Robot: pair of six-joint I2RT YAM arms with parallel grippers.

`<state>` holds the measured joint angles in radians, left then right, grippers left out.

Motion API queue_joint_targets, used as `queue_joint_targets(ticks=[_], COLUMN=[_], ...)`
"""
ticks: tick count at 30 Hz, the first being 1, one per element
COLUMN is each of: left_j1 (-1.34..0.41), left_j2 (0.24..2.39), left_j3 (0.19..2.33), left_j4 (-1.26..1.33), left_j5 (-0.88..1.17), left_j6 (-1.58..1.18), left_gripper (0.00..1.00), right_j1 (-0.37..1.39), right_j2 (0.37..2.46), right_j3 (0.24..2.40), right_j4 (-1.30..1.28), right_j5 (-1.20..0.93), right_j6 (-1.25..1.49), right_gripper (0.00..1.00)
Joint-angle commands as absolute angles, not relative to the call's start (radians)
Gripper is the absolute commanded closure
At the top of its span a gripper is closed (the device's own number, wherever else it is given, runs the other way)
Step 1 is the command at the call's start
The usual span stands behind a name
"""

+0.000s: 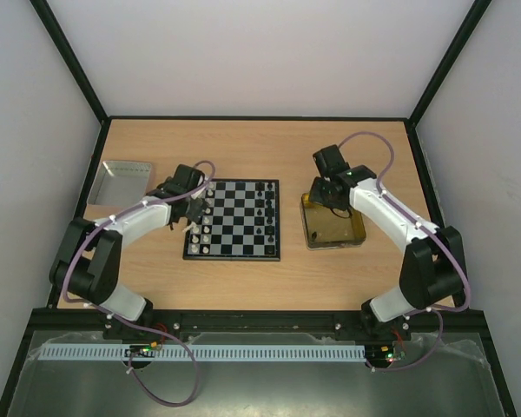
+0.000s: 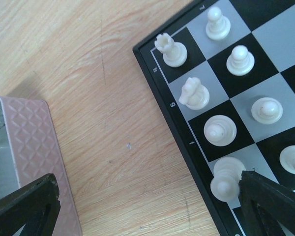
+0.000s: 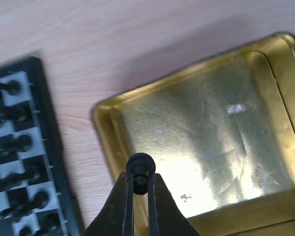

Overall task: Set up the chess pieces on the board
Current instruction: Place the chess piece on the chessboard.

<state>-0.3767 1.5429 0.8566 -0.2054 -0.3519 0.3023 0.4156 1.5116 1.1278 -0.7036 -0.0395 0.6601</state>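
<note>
The board lies mid-table, with white chess pieces along its left side and black ones on its right. My left gripper hangs open over the board's left edge. In the left wrist view its fingers straddle bare wood and the board's frame. A white rook, a knight and further white pieces stand there. My right gripper is shut on a small black chess piece, held over the left rim of the yellow tray.
A silver tray sits on the table left of the board, and its wall shows close to my left finger. The yellow tray lies right of the board. The board's right edge, with black pieces, lies left of my right gripper.
</note>
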Motion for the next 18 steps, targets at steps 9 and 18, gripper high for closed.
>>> queue_joint_targets(ticks=[9, 18], left_j1=[-0.342, -0.297], left_j2=[1.395, 1.339], left_j3=[0.870, 0.852], left_j4=[-0.201, -0.180], left_j5=[-0.353, -0.335], left_j6=[0.280, 0.268], left_gripper=[0.01, 0.01], right_j1=[0.731, 0.887], right_j2=[1.558, 1.708], right_j3=[1.311, 1.377], right_j4=[-0.865, -0.865], right_j5=[-0.023, -0.050], right_j6=[0.690, 0.715], right_gripper=[0.98, 0.98])
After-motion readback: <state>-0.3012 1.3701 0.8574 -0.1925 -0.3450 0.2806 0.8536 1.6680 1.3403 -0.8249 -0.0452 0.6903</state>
